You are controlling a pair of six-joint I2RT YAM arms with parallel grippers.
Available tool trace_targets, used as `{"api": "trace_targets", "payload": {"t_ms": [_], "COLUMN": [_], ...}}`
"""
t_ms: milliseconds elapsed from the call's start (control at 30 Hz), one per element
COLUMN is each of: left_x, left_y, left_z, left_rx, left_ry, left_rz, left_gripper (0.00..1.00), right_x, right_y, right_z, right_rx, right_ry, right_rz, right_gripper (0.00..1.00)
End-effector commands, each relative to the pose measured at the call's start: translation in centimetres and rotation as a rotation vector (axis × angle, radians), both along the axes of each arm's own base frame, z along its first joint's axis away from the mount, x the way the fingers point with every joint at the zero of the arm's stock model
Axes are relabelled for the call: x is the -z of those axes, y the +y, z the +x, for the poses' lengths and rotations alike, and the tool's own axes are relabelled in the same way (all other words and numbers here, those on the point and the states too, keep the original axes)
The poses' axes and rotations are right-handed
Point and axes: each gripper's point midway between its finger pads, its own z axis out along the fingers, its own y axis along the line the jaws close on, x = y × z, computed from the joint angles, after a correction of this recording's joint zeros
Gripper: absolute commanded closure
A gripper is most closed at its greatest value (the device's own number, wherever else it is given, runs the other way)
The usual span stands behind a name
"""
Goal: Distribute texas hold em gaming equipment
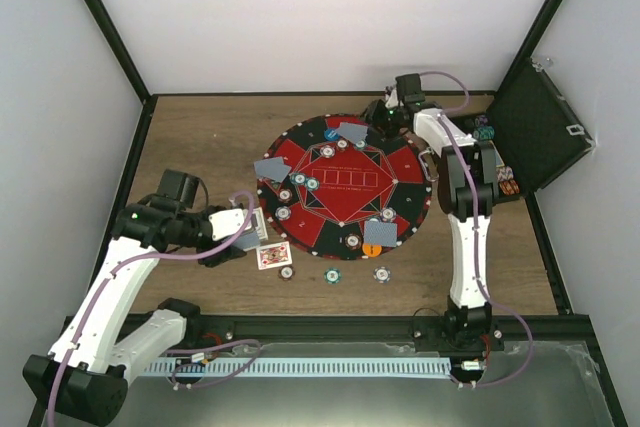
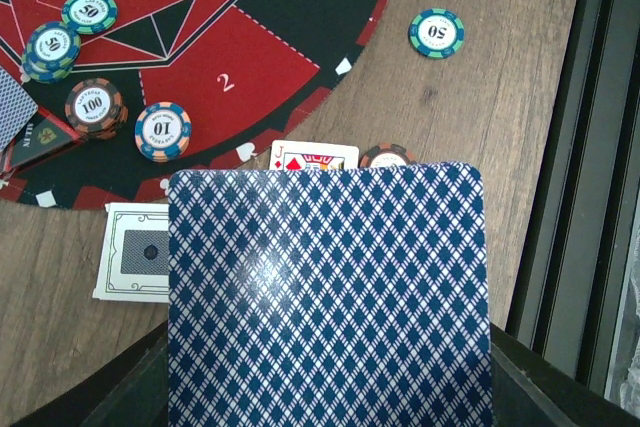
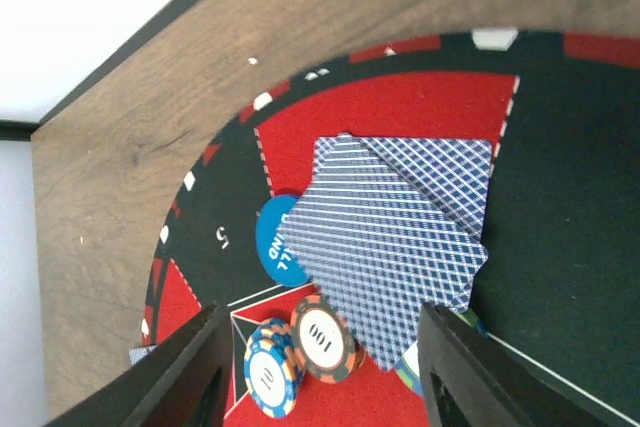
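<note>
Dealing pose: my left gripper (image 1: 245,225), at the mat's (image 1: 402,162) 8 o'clock edge, holds the deck of cards across its width. My right gripper (image 3: 320,347), at 1 o'clock, hangs wide open and empty above a dealt pair (image 3: 400,227).

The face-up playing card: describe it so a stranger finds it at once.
Find the round red-and-black poker mat on the wooden table. Just off its near-left edge, beside the left claw and its held deck, lies the face-up card. It alone shows a white face with red print; the others show patterned backs.
</note>
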Motion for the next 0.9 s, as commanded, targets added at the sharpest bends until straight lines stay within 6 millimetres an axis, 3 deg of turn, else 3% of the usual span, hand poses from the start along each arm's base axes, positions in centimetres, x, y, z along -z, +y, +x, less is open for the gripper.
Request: {"api": "trace_targets", "payload": {"t_ms": [0, 133, 233, 367, 600, 767, 867], "left_x": [-0.8, -1.0, -1.1, -1.4, -1.5, -1.6, -1.5], "left_y": [-0.5, -0.5, -0.5, -0.8, -1.0, -1.1, -1.2], "left_z": [-0.2, -0.2, -0.2, -0.1, 0.4, 0.6, 0.6], "left_rx": [0.013, 0.014, 0.014, 0.018, 0.021, 0.024, 0.025], "left_ry": [-0.006, -0.016, -0.022, -0.025, -0.031, -0.034, -0.034], "left_rz": [-0.034, -0.038, -0.041, -0.058, -0.063, -0.071, -0.077], "left_gripper": [0.96, 0.96, 0.96, 0.96, 0.96, 0.96, 0.96], "right_x": [-6.4, -8.2, -9.2, -9.9, -12.7, -14.0, -13.5], "right_y": [-1.4, -2.1, -1.5, 2.6, 11.3, 15.3, 16.8], "right_z": [-0.4, -2.0, -5.2, -11.7, -25.6, -32.6, -35.6], "right_rx": [0.03, 0.049, 0.025, -0.088, -0.358, -0.496, -0.547], "right_ry": [-0.115, -0.11, -0.098, -0.116, -0.119, -0.108, -0.077], "right_rz": [-0.064, -0.087, -0.07, 0.013, 0.284, 0.358, 0.377], "right_gripper": [0.44, 0.34, 0.29, 0.19, 0.04, 0.02, 0.02]}}
